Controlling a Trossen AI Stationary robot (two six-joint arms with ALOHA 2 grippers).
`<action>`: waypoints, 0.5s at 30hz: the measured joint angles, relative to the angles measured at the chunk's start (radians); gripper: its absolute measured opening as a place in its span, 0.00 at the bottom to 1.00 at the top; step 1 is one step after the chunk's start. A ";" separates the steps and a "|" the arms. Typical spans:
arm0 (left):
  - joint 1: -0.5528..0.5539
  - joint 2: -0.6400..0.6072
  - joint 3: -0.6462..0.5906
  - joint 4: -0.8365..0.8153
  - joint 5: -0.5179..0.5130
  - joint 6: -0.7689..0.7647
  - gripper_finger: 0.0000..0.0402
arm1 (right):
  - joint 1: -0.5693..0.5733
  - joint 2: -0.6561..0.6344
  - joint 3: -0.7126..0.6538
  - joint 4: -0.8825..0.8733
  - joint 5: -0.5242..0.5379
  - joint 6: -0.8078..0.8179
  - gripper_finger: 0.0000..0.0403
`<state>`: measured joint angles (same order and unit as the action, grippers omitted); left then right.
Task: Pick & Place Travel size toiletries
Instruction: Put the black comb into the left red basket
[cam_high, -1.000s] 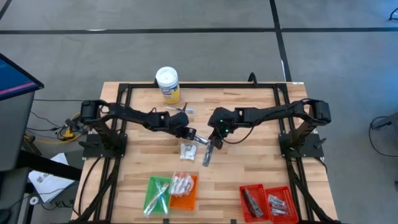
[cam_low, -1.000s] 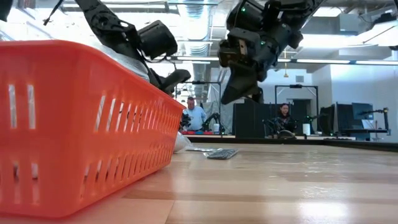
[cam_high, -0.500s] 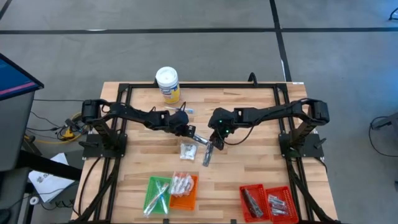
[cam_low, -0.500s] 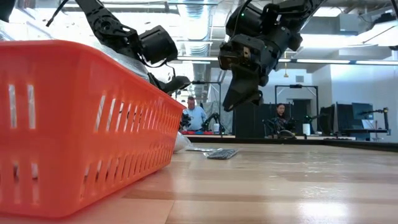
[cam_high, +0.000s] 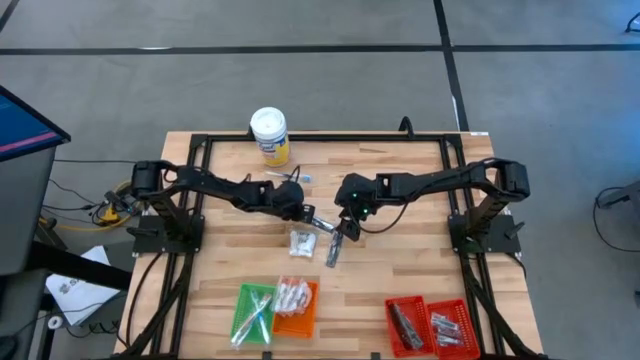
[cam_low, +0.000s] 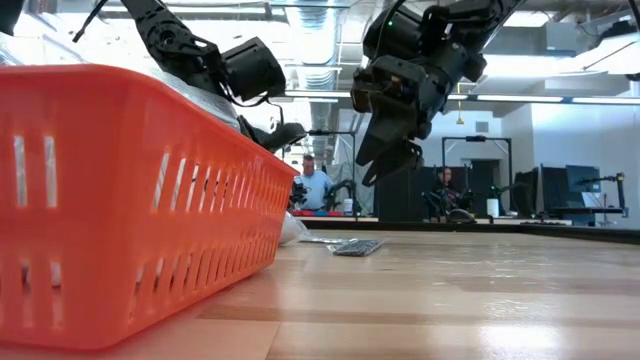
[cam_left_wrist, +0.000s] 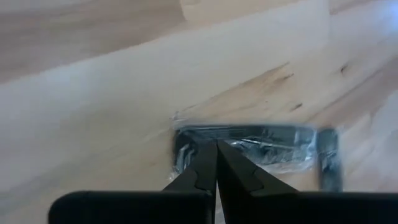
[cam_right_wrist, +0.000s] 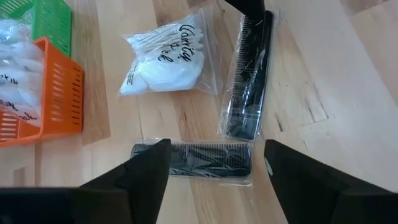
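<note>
Wooden table lies bare beside the wrapped comb.

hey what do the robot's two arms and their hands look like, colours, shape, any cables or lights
Both arms are dark, slim and jointed, mounted on black frames at the table's side edges. The right hand ends in two tapered black fingers below a boxy wrist block; a small green light glows on that arm. The left hand has matching thin black fingers with notched tips. Yellow and orange cables bunch beside the left arm's base.

Glossy clear plastic wraps black combs (matt plastic) on smooth wooden table.
</note>
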<state>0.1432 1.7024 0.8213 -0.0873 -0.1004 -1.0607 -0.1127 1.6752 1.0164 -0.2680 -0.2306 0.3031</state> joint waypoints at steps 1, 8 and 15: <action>0.006 0.006 0.001 0.001 0.006 0.037 0.00 | 0.000 0.000 0.000 0.000 0.000 0.000 0.63; 0.046 0.042 0.002 0.006 0.047 0.141 0.00 | 0.002 0.000 0.000 0.012 -0.001 -0.018 0.63; 0.014 0.042 0.002 0.000 0.136 -0.010 0.00 | 0.008 0.000 0.000 0.010 -0.004 -0.024 0.63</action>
<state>0.1575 1.7439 0.8230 -0.0875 0.0358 -1.0712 -0.1043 1.6752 1.0168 -0.2581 -0.2344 0.2794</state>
